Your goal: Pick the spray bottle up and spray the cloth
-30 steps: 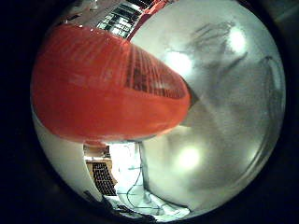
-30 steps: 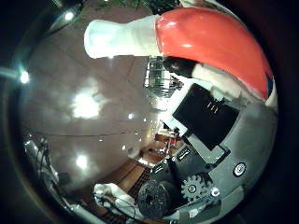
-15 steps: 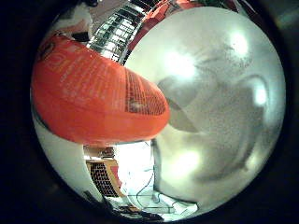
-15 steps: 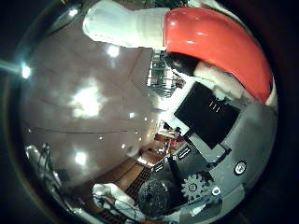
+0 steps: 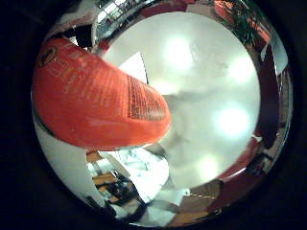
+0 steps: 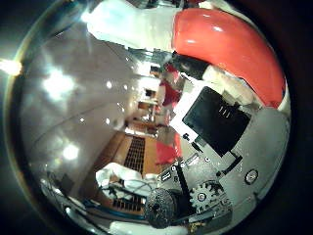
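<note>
I have the spray bottle in the robot hand: its red body fills much of the little-finger-side view, tight against the palm, and in the thumb-side view the white sprayer head sticks out past the red shoulder with the black and white finger parts wrapped against it. So the robot hand is closed round the bottle, not wide.

Compared with a second ago, both views have swung. The pale glossy surface now looks smaller behind the bottle, and room detail has slid in along its edge, while the bottle sits in about the same spot against the palm. I read that as the arm lifting and turning with the bottle carried firmly, so the pick-up looks done and the aiming is what remains.

I can see the cloth below the bottle in the little-finger-side view. The surface is shiny with several lamp reflections. Beyond it the room shows a wooden floor and some reddish furniture.
</note>
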Controlling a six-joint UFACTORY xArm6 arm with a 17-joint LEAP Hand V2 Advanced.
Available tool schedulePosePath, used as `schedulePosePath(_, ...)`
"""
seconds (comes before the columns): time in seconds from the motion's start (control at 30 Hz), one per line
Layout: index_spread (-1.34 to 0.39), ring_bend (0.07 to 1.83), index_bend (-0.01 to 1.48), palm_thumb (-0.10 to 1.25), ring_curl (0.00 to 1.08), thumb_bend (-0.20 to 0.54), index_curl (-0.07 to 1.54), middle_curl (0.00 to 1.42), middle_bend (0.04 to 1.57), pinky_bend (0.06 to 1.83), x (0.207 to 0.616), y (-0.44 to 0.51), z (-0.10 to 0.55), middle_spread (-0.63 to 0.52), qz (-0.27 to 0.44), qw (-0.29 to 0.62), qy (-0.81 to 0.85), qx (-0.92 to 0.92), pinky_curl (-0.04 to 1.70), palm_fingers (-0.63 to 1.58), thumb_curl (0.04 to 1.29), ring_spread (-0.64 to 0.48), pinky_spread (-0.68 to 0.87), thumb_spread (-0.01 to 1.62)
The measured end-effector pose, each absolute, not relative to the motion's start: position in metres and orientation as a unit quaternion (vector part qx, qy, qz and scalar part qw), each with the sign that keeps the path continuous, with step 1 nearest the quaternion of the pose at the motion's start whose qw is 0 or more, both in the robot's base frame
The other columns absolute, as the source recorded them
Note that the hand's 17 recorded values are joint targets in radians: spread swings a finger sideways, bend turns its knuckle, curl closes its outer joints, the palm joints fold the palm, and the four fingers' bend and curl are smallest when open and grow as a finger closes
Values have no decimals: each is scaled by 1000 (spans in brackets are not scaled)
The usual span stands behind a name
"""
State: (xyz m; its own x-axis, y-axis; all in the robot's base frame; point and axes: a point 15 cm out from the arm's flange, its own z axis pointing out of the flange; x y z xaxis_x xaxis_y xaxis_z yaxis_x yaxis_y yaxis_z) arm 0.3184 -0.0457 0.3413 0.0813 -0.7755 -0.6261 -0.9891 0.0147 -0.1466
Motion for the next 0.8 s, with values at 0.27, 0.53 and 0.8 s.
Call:
schedulePosePath(0.27,-189,1471,1168,1031,572,-16,702,589,1371,1095,282,-34,373,-68,196,79,605,-767,1137,1198,761,-143,-177,906)
schedulePosePath(0.53,-191,1474,1168,1019,571,-16,695,582,1372,1057,266,-36,385,-68,214,-86,574,-786,1213,1198,765,-149,-192,911)
schedulePosePath(0.8,-192,1474,1166,1016,569,-15,694,581,1371,1037,279,-45,389,-68,158,-204,571,-779,1249,1201,767,-150,-202,919)
